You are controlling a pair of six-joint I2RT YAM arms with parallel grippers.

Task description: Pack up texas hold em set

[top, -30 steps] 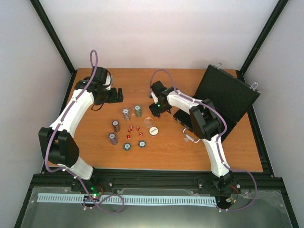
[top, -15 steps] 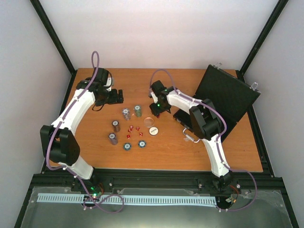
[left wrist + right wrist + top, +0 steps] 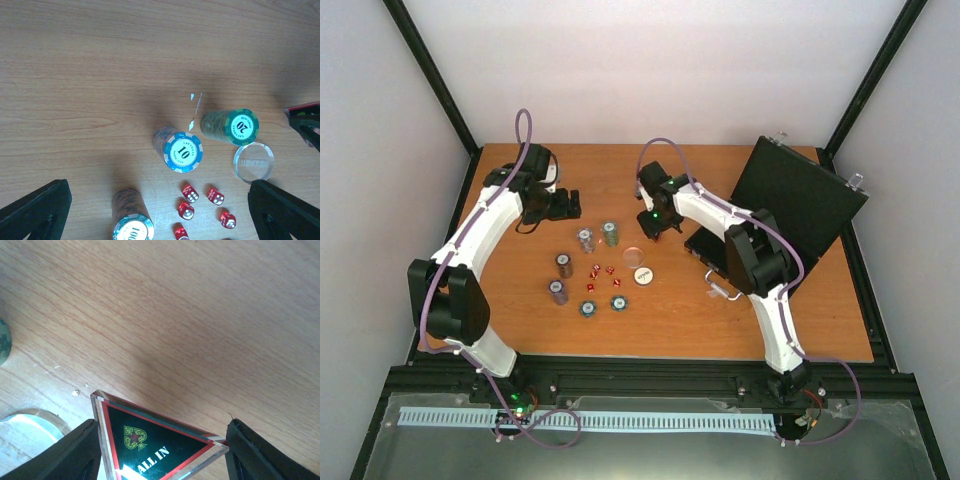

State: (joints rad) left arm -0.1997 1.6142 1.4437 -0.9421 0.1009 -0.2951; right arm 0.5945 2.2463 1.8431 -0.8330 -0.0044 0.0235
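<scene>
Texas hold em ALL IN triangle (image 3: 155, 445) just clamped by my right end effector (image 3: 165, 450), ready for the case (image 3: 800, 205) at frame right; left end effector (image 3: 160, 210) gapes open.

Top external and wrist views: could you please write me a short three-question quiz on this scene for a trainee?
1. True or false: the black case lies shut.
2. In the left wrist view, which number tops the blue-rimmed chip stack? A) 10 B) 50 C) 500
3. Fill in: the right hand grips the triangular ___ plaque.
Key: 1 false, its lid stands open; 2 A; 3 ALL IN.
</scene>
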